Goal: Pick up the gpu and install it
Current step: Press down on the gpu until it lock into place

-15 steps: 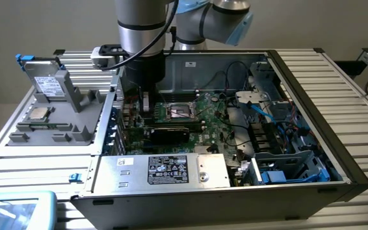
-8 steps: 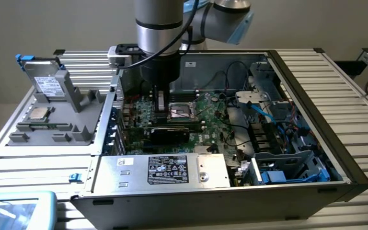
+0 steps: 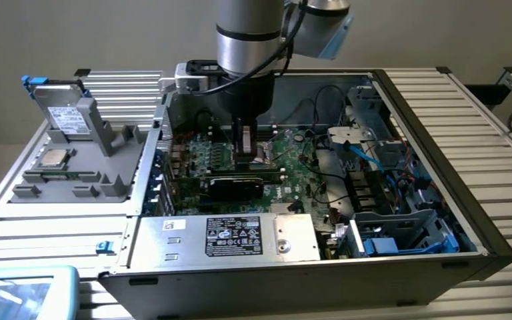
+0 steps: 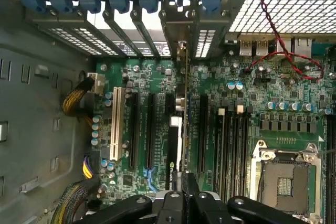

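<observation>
We hold the gpu [image 4: 185, 108] edge-on, fingers [image 4: 190, 184] clamped on it, above the motherboard [image 4: 252, 87] slots; seating judged unfinished.

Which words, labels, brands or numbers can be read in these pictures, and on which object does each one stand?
None can be read.
Black label on the silver power supply box: white print and logos, too small to read.
White label on the silver drive in the grey stand: too blurred to read.
Motherboard: markings too small to read.
</observation>
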{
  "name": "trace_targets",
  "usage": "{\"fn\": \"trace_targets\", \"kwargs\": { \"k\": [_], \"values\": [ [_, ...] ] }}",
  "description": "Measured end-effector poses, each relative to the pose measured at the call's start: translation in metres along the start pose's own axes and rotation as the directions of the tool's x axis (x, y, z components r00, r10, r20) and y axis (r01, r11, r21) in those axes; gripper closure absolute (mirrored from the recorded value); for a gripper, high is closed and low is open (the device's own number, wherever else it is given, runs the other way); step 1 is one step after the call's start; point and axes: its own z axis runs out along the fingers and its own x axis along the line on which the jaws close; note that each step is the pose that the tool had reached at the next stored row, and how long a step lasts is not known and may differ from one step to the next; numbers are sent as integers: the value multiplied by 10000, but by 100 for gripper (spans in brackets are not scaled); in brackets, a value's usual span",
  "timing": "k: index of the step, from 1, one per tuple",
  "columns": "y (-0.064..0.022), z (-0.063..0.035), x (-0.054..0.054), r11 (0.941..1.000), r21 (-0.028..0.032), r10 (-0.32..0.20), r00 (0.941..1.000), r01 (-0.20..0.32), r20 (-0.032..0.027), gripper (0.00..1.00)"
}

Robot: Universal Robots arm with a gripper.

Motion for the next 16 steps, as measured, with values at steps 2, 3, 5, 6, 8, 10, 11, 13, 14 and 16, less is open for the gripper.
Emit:
{"fn": "trace_targets", "kwargs": {
  "k": [2, 3, 5, 6, 8, 10, 11, 13, 14, 16],
  "values": [
    [-52, 1, 31, 10000, -73, -7, 10000, 7, 3, 88],
    [-65, 0, 37, 10000, -82, -7, 10000, 7, 1, 88],
    [-69, 1, 39, 10000, -85, -7, 10000, 7, 1, 88],
    [-69, 4, 40, 10000, -86, -6, 10000, 6, 2, 88],
    [-70, 41, 41, 10000, -85, -6, 10000, 7, 3, 88],
    [-73, 75, 40, 10000, -85, -7, 10000, 7, 3, 88],
    [-73, 77, 40, 10000, -86, -7, 10000, 7, 2, 88],
    [-74, 79, 41, 10000, -86, -6, 10000, 6, 0, 88],
    [-88, 96, 48, 10000, -85, -9, 10000, 9, 3, 88],
    [-115, 131, 59, 10000, -85, -7, 10000, 7, 2, 88]
  ]
}}
